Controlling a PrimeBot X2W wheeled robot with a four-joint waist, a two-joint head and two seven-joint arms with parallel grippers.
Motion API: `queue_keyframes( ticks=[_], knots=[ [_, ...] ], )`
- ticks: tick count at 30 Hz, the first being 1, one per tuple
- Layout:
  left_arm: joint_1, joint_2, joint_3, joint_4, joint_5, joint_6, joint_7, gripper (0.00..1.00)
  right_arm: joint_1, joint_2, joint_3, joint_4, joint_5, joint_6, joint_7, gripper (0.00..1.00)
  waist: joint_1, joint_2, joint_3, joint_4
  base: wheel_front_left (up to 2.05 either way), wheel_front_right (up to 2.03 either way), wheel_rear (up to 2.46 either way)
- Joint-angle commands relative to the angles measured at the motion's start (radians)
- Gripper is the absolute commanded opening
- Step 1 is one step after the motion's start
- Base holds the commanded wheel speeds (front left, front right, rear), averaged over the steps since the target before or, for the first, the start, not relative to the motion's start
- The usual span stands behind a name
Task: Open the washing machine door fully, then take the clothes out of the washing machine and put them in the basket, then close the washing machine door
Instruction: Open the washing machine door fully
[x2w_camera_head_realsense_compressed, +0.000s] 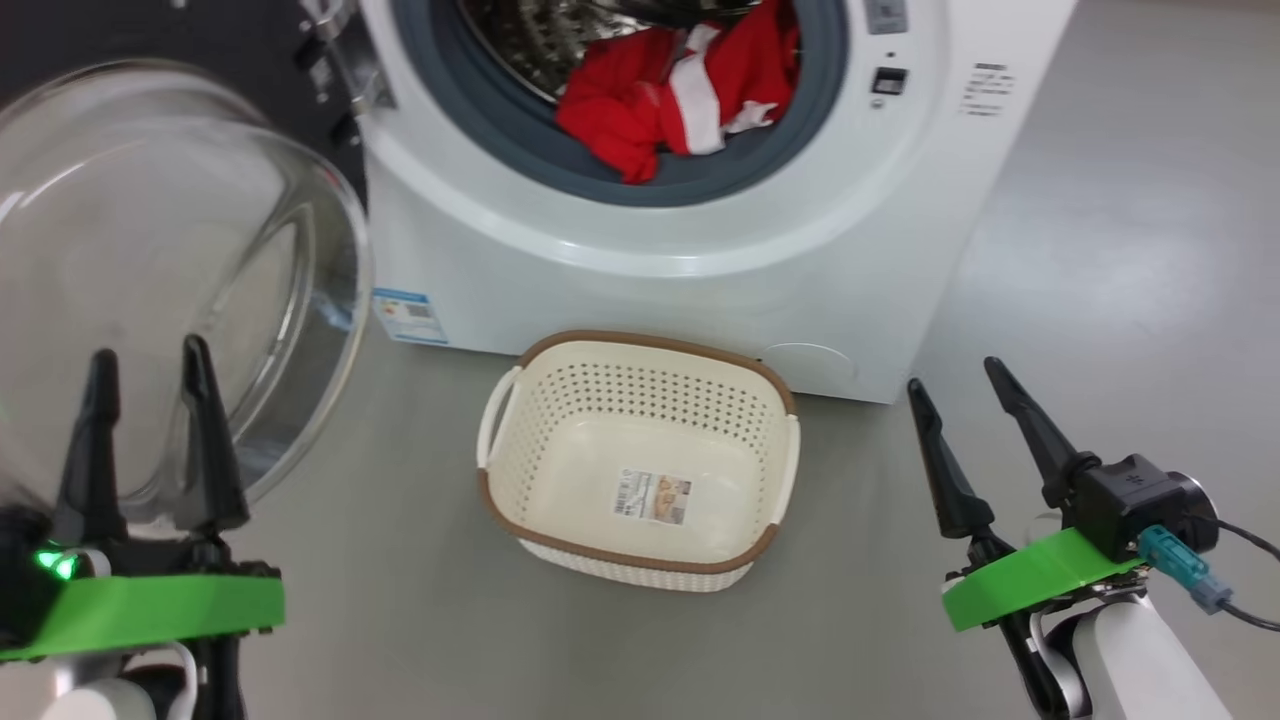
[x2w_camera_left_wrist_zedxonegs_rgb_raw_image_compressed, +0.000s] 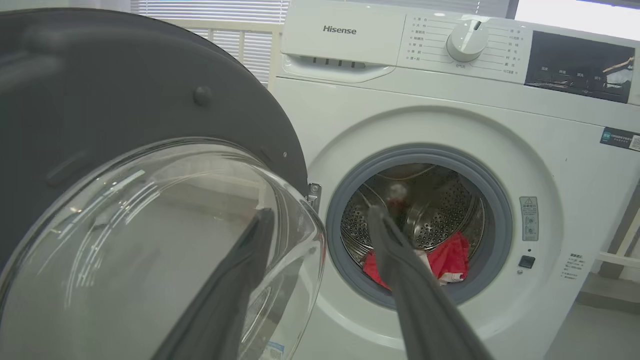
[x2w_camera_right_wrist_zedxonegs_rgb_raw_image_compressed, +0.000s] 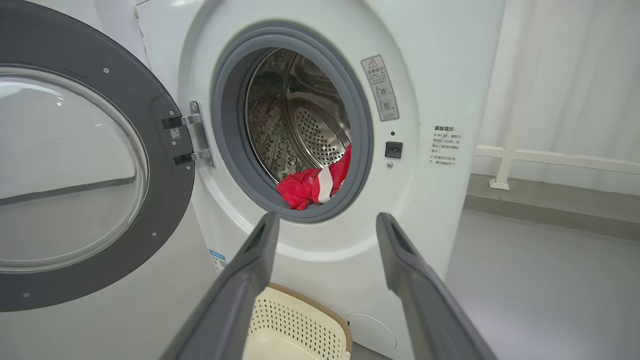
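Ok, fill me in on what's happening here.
A two-armed robot is unloading a washer. The door is swung open to the robot's left, and the red clothes lie at the drum's mouth. The basket sits on the floor in front, with no clothes in it yet. The left gripper and right gripper are both open and hold nothing.

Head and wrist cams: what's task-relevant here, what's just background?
Job:
washing machine
washing machine door, swung open
clothes, inside the machine
basket, no clothes in it

Background:
window blinds
white rail
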Motion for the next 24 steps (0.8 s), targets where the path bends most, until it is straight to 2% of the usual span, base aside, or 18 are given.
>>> queue_keyframes(
  ticks=[1, 13, 18, 24],
  knots=[
    [0.014, 0.020, 0.016, -0.033, -0.010, -0.009, 0.009, 1.00, -0.027, 0.005, 0.003, -0.031, 0.015, 0.006, -0.006, 1.00, 0.0000, 0.0000, -0.008, -0.073, 0.00, 0.00, 0.00],
    [0.161, 0.056, -0.029, -0.025, -0.044, -0.039, -0.028, 1.00, 0.008, 0.005, 0.008, -0.046, 0.013, 0.006, -0.006, 1.00, 0.0000, 0.0000, -0.036, -0.224, 0.00, 0.00, 0.00],
    [0.204, 0.057, -0.049, 0.001, -0.049, -0.043, -0.053, 1.00, 0.035, 0.005, 0.027, -0.051, 0.019, 0.006, -0.006, 1.00, 0.0000, 0.0000, -0.064, -0.264, 0.00, 0.00, 0.00],
    [0.262, 0.072, -0.076, 0.037, -0.036, -0.047, -0.077, 1.00, 0.071, 0.005, 0.005, -0.067, 0.006, 0.006, -0.006, 1.00, 0.0000, 0.0000, -0.100, -0.303, 0.00, 0.00, 0.00]
  ],
)
